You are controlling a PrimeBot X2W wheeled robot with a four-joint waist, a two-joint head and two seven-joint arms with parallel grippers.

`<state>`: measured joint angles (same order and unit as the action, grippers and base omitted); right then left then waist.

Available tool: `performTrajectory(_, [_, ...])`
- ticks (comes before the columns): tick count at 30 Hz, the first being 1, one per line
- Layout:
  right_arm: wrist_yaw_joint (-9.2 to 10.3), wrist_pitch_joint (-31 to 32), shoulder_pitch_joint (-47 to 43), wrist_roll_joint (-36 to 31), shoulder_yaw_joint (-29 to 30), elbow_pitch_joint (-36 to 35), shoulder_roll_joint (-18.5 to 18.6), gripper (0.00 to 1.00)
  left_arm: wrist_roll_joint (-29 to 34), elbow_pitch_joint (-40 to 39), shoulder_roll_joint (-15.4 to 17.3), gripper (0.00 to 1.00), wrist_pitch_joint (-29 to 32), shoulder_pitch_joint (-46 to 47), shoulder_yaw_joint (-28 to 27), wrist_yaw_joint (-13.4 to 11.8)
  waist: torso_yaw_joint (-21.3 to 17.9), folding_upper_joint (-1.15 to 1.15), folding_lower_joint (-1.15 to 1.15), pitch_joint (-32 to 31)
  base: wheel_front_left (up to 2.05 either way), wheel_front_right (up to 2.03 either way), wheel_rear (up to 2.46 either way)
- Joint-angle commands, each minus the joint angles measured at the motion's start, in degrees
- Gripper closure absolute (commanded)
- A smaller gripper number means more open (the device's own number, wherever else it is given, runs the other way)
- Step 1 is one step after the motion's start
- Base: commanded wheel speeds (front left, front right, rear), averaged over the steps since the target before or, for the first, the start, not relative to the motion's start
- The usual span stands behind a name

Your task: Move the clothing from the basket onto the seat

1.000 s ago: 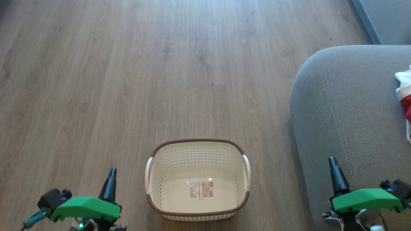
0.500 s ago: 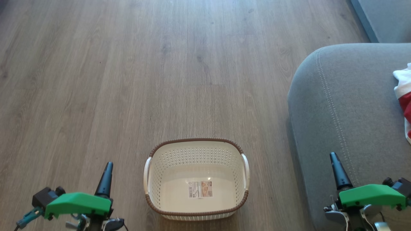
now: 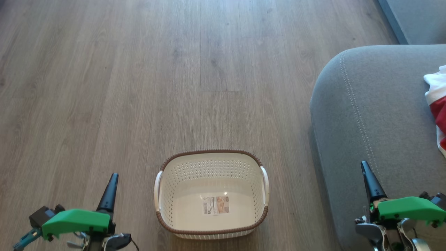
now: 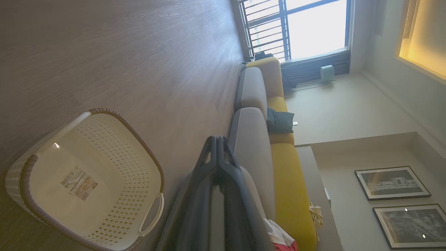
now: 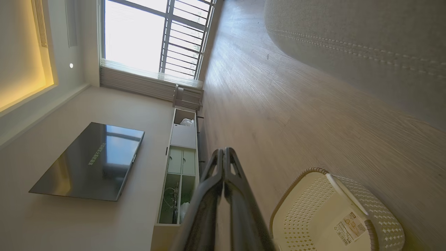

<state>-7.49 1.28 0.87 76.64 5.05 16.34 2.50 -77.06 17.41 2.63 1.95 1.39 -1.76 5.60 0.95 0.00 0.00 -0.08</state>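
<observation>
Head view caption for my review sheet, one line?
Empty basket on the wood floor between shut left pincer and shut right pincer; red-and-white clothing lies on the grey seat.

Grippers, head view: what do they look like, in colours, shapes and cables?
The left gripper and right gripper each have long, dark, tapering jaws rising from a bright green angular cover. Black blocks sit behind the covers. A teal connector sticks out beside the left one; silver metal parts show beneath the right.
</observation>
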Motion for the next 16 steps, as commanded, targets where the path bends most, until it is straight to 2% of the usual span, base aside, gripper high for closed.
performTrajectory(1, [0.00, 0.59, 3.36, 1.72, -0.72, -2.11, 0.99, 1.00, -1.47, -2.34, 0.24, 1.00, 0.58, 3.58, -1.82, 0.59, -0.05, 0.00, 0.00, 0.01, 0.00, 0.00, 0.00])
performTrajectory(16, [0.00, 3.30, 4.64, 11.63, 0.23, -2.28, 0.98, 1.00, -10.80, -3.03, 0.24, 1.00, 3.29, 4.42, -3.83, 1.48, -0.66, 0.00, 0.00, 0.18, 0.00, 0.00, 0.00])
